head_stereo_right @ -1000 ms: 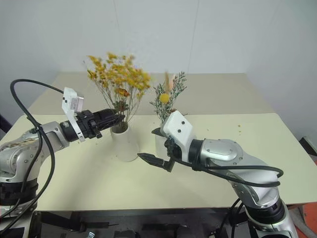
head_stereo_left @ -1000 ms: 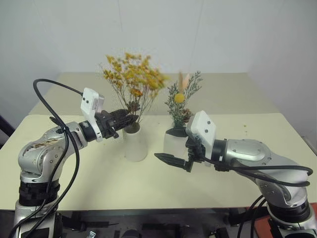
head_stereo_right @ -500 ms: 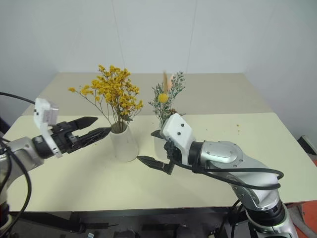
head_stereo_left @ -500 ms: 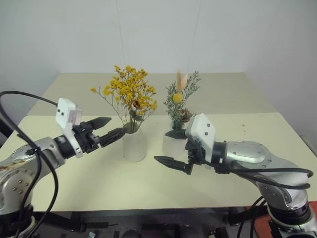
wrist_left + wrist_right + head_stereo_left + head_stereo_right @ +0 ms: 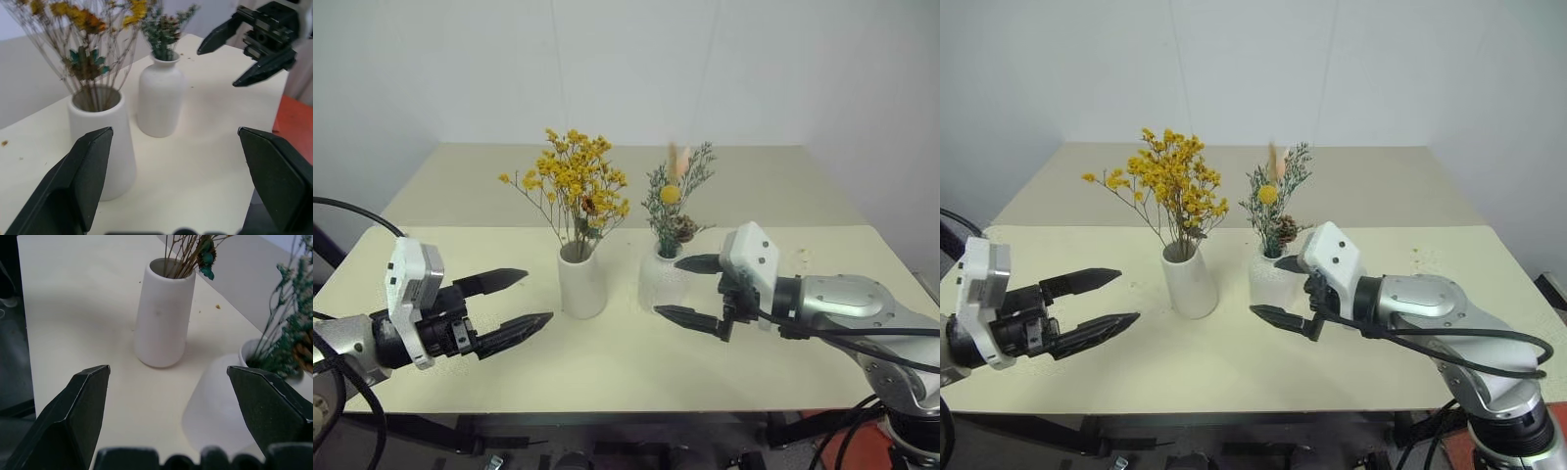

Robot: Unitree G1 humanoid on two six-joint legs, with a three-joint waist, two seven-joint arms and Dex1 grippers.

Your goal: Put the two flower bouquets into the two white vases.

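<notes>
The yellow-orange bouquet (image 5: pixel 570 184) stands in the taller white vase (image 5: pixel 581 284) at the middle of the table. Right beside it, the green sprig bouquet (image 5: pixel 676 194) with its yellow ball flower sits in the squat white vase (image 5: pixel 658 282). My left gripper (image 5: pixel 538 296) is open and empty, a short way to the left of the tall vase and nearer the table's front. My right gripper (image 5: pixel 667 285) is open and empty, just in front and right of the squat vase. The left wrist view shows both vases (image 5: pixel 100 142) (image 5: pixel 159 103) and the right gripper (image 5: pixel 220 66).
The cream table (image 5: pixel 607 362) has its front edge close below both grippers. A second table (image 5: pixel 773 176) stands behind it against a white wall. A few flower crumbs (image 5: pixel 800 257) lie at the right.
My left gripper has opened, let go of the yellow-orange bouquet's stems and drawn back to the left and toward me. The bouquet stays in the tall vase. My right gripper has shifted a little right.
</notes>
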